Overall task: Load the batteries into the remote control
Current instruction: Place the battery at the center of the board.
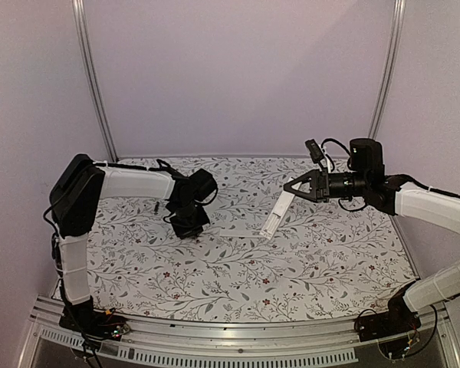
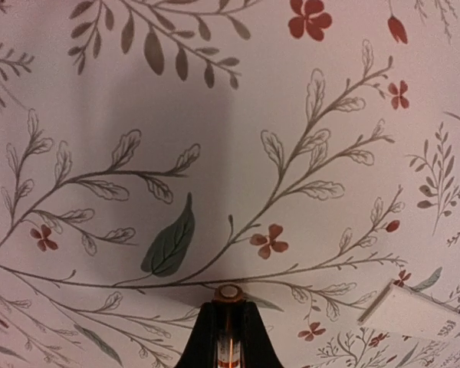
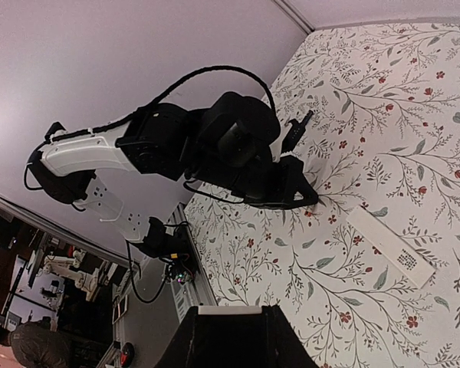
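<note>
My left gripper (image 2: 228, 305) is shut on a brass-toned battery (image 2: 228, 293), whose round end sticks out past the fingertips close over the cloth. From above, this gripper (image 1: 189, 228) points down at the table's left middle. A small dark cylinder (image 1: 157, 205), apparently the blackish battery (image 3: 295, 132), lies just left of it. My right gripper (image 1: 292, 189) is shut on the remote control (image 1: 282, 205), a white bar hanging down-left from the jaws. In the right wrist view only its white end (image 3: 228, 309) shows between the fingers.
A thin flat white cover piece (image 3: 391, 247) with a small printed patch lies on the floral cloth (image 1: 238, 276) between the two grippers, at the lower right in the left wrist view (image 2: 414, 313). Walls enclose the table on three sides. A metal rail (image 1: 238, 337) runs along the near edge.
</note>
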Robot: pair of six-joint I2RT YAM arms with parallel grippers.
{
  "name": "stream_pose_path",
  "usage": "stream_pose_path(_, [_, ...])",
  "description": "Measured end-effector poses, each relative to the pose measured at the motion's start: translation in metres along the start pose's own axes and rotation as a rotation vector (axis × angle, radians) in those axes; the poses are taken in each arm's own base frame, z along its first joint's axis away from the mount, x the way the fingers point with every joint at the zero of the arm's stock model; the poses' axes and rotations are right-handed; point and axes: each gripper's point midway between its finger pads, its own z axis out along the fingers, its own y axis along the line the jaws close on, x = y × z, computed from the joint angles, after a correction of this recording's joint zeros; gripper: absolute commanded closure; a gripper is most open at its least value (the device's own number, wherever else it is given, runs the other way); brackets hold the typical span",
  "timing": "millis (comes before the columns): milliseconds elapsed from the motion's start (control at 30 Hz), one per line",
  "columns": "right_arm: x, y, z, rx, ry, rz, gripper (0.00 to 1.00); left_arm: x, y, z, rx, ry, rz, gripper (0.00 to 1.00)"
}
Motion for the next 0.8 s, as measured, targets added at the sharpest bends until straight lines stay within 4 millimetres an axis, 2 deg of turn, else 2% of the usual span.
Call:
stream_pose_path(133, [0.001, -0.001, 0.000, 0.002, 0.003, 0.000, 1.00, 0.003, -0.003, 0.007, -0.029, 0.004, -0.063, 0.93])
stream_pose_path(233, [0.001, -0.001, 0.000, 0.003, 0.003, -0.002, 1.00, 0.005, -0.004, 0.007, -0.033, 0.007, -0.085, 0.79])
stream_pose_path(367, [0.001, -0.001, 0.000, 0.004, 0.003, -0.004, 1.00, 0.004, -0.007, 0.007, -0.031, 0.009, -0.084, 0.65])
stream_pose_path(567, [0.001, -0.001, 0.000, 0.005, 0.004, -0.006, 1.00, 0.004, -0.008, 0.003, -0.035, 0.016, -0.050, 0.60])
stream_pose_path(600, [0.001, -0.001, 0.000, 0.006, 0.005, -0.005, 1.00, 0.003, -0.010, 0.001, -0.030, 0.013, -0.033, 0.52])
stream_pose_path(700, [0.003, -0.002, -0.001, 0.010, 0.008, -0.003, 1.00, -0.009, -0.021, -0.014, -0.002, -0.032, 0.070, 0.17])
stream_pose_path(767, [0.003, 0.000, -0.002, 0.011, 0.009, -0.009, 1.00, -0.022, -0.030, -0.034, 0.031, -0.090, 0.188, 0.03])
stream_pose_path(800, [0.003, 0.001, -0.003, 0.011, 0.008, -0.011, 1.00, -0.030, -0.037, -0.051, 0.068, -0.134, 0.263, 0.01])
